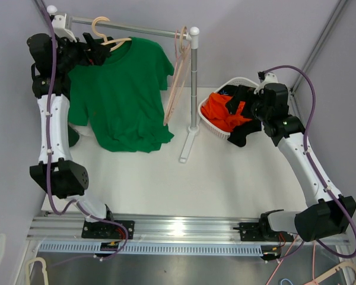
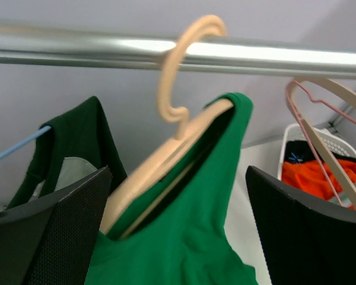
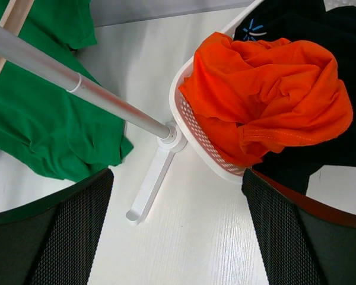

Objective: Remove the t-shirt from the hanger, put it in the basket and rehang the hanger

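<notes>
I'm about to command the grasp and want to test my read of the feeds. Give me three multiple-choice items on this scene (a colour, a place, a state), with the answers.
1. The t-shirt on the hanger is: A blue, B green, C orange.
2. The orange garment lies: A in the white basket, B on the hanger, C under the t-shirt.
3. The left gripper is: A shut on the hanger, B shut on the t-shirt, C open.

Answers:
1 B: green fabric hangs from the hanger in the top and left wrist views.
2 A: the right wrist view shows it heaped inside the basket.
3 C: its fingers stand wide apart, with the collar between them.
</notes>
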